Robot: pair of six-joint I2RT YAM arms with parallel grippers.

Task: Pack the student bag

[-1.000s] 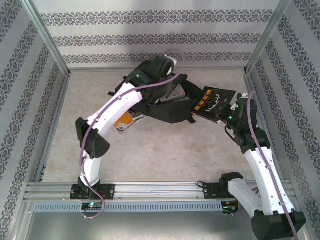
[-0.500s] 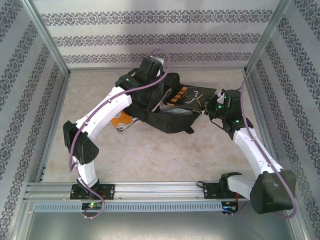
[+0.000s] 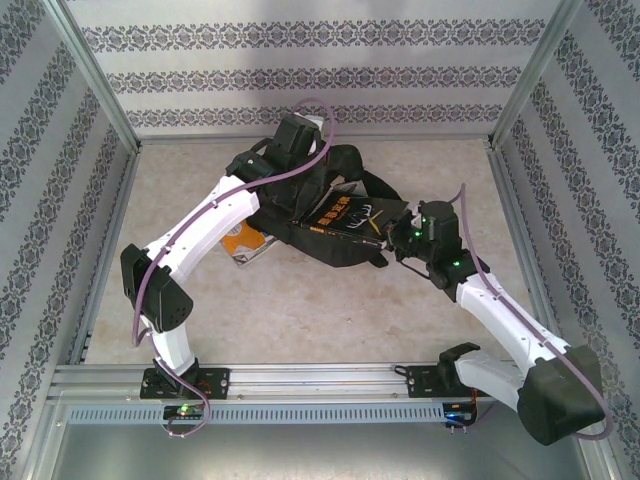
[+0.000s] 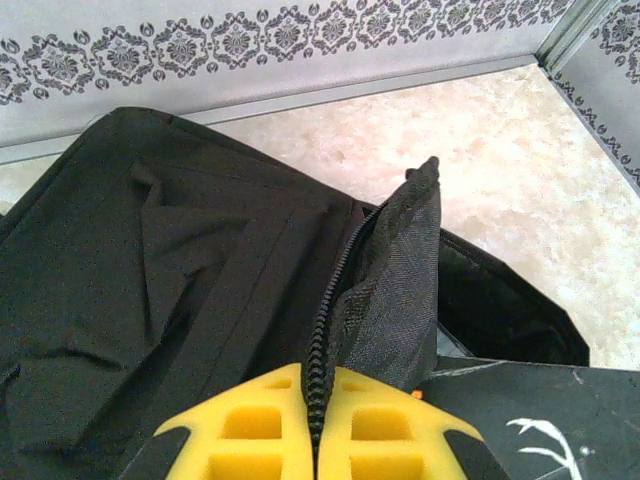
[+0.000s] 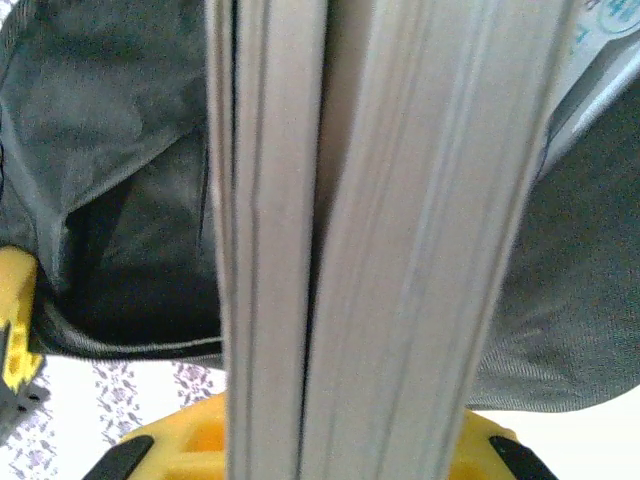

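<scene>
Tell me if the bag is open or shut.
Open: left gripper pinches the student bag's zipper edge up, leaving a gap beside the book.

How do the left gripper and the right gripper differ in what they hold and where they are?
The left gripper is shut on the zipper edge of the student bag; the right gripper is shut on a black book. The left gripper is at the bag's far side, the right gripper at its near right side, with the book lying over the bag. Both have yellow fingers.
</scene>
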